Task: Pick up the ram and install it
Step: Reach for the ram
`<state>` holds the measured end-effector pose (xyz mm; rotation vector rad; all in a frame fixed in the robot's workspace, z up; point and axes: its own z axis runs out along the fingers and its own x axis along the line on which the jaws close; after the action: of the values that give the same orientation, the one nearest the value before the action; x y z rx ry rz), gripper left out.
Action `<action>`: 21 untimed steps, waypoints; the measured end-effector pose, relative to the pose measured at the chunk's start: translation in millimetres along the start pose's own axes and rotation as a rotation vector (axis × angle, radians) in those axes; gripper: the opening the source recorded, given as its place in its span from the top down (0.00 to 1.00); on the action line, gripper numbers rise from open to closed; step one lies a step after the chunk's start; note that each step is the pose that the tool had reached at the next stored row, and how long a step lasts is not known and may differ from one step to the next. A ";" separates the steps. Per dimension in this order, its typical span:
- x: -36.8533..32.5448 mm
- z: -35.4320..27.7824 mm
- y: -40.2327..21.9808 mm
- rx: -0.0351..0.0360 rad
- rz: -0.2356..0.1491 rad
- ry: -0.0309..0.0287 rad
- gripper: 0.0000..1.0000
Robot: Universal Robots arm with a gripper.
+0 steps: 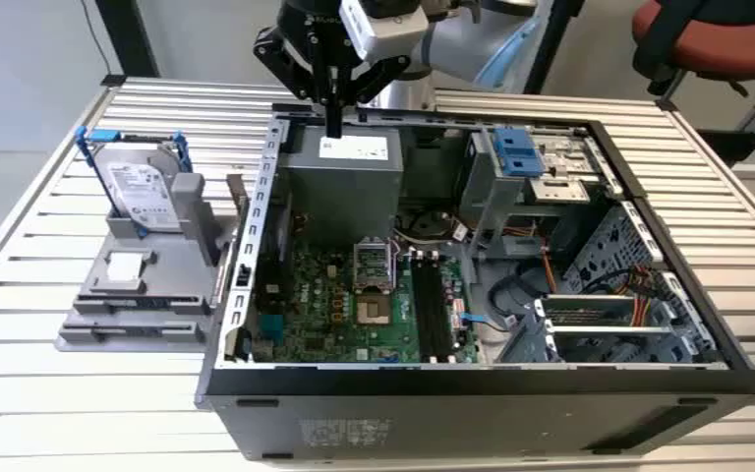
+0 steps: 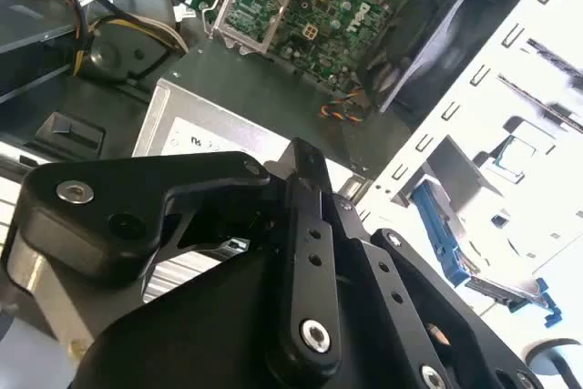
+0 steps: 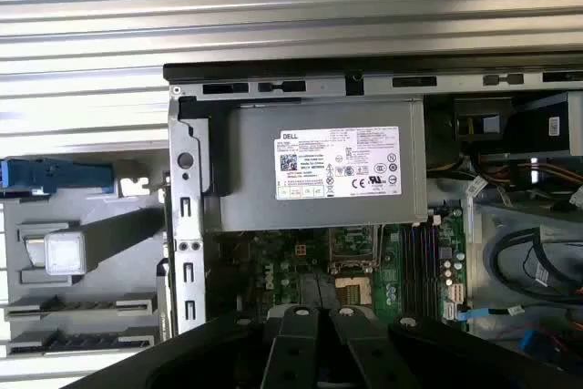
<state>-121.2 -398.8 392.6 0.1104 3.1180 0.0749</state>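
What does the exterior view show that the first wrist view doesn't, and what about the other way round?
The exterior view adds the red chair far back on the exterior view's right, the robot arm reaching over, and the dark outer wall of the computer case.

The first wrist view adds a straight-down look at the white label, seen flat and whole.

Both show the black tool, shut, above the power supply. Both also show the green motherboard and the hard drive in its blue frame on the grey stand.
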 end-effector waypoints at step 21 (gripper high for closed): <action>3.0 -0.1 -0.2 -0.0001 0.000 0.0001 1.00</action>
<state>-124.2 -398.8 392.6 0.1105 3.1181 0.0750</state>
